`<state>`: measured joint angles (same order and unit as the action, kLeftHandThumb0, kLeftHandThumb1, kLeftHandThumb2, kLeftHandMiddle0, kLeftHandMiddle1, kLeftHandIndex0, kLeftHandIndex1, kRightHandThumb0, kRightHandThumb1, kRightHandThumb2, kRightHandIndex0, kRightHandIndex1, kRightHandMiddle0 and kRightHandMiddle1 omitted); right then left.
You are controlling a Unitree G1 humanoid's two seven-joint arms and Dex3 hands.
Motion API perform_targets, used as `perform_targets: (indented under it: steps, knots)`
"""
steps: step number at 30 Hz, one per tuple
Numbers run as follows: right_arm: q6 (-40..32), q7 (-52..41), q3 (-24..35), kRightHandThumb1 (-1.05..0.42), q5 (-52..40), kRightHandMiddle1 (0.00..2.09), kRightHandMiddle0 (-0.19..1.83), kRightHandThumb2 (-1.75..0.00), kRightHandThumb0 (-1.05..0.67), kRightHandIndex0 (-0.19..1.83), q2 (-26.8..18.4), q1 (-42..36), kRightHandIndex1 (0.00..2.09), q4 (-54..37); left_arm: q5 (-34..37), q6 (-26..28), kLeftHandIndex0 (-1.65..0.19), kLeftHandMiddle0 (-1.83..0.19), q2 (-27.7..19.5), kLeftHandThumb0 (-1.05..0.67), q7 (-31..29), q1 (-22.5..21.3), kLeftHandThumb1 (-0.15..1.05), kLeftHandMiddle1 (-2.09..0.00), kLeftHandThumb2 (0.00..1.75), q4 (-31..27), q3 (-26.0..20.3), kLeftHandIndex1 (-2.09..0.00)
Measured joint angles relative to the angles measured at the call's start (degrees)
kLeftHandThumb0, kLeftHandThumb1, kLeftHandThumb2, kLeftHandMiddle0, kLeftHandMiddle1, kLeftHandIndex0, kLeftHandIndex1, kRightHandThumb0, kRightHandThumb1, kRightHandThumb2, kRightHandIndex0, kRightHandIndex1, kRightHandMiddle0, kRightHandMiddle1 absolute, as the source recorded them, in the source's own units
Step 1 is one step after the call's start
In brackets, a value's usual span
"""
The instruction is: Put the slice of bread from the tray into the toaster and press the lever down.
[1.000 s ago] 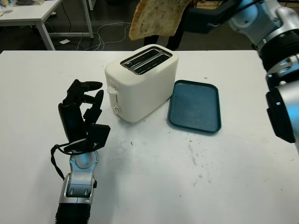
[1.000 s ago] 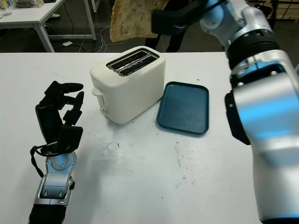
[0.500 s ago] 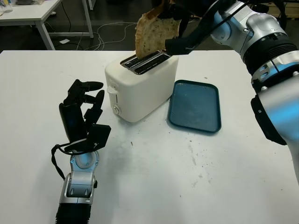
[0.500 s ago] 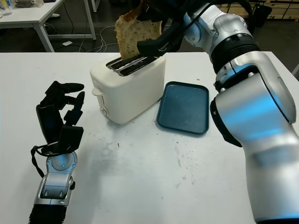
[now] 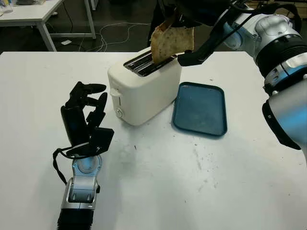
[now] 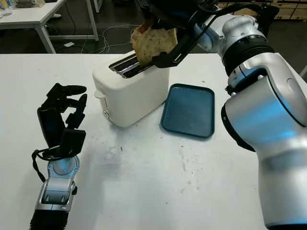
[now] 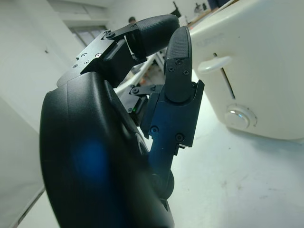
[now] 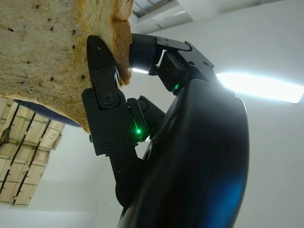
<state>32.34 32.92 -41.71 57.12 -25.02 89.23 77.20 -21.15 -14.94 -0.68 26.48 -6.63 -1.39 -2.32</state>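
Toaster (image 5: 144, 88) standing white and bulky on the table (image 5: 158, 191), long slots running diagonally from near-left to far-right, lever (image 5: 114, 92) on the near-left end up and unpressed. Beside it on the right, blue tray (image 5: 201, 109), bare of bread. Right hand (image 5: 180, 21) above the far end of the toaster, fingers (image 8: 107, 102) clamped on the upper part of the slice of bread (image 5: 171, 43). Slice held on edge, tilted, lower corner dipping into or just over the far end of a slot, upper edge leaning away to the right; long axis roughly upright but canted, face not quite parallel with the slot. Likely trouble: with that tilt, lower edge catching on the slot rim or the inner guide wires, then bending, crumbling or jamming part-way; released early, tipping over onto the toaster top or the tray. Also possible: a downward push nudging the toaster along the table. Left hand (image 5: 86, 115) raised near the lever end, well short of touching, fingers curled, holding nothing.
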Motion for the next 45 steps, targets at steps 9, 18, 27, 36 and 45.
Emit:
perform_targets:
  steps: [9,18,27,36,45]
  knots:
    - [0.0,0.4,0.0,-0.92,0.0,1.75,0.89,-0.24,-0.48,1.18,-0.4,0.0,1.75,0.0,0.0,0.0,-0.67,-0.71,0.0,-0.52,0.0,0.0,0.92,-1.41,0.22,0.0,0.0,-1.02]
    - [0.0,0.4,-0.3,-0.92,0.0,1.75,0.89,-0.27,-0.51,1.16,-0.4,0.0,1.75,0.0,0.0,0.0,-0.67,-0.71,0.1,-0.52,0.0,0.0,0.92,-1.41,0.22,0.0,0.0,-1.02]
    - [0.9,0.9,-0.7,-0.92,0.0,1.75,0.9,-0.23,-0.48,1.18,-0.7,0.0,1.75,0.0,0.1,0.0,-0.66,-0.7,0.4,-0.5,0.1,0.0,0.92,-1.41,0.22,0.0,0.0,-1.02]
    - [1.5,2.5,-1.7,-0.92,0.1,1.75,0.88,-0.22,-0.48,1.17,-1.7,0.0,1.75,0.0,0.0,0.0,-0.67,-0.71,0.5,-0.51,0.4,0.0,0.92,-1.42,0.22,0.0,0.1,-1.03]
    - [1.5,2.9,-2.3,-0.92,0.1,1.75,0.88,-0.24,-0.48,1.17,-1.7,0.0,1.75,0.0,0.0,0.0,-0.66,-0.71,0.5,-0.52,0.5,0.0,0.92,-1.42,0.22,0.0,0.2,-1.04]
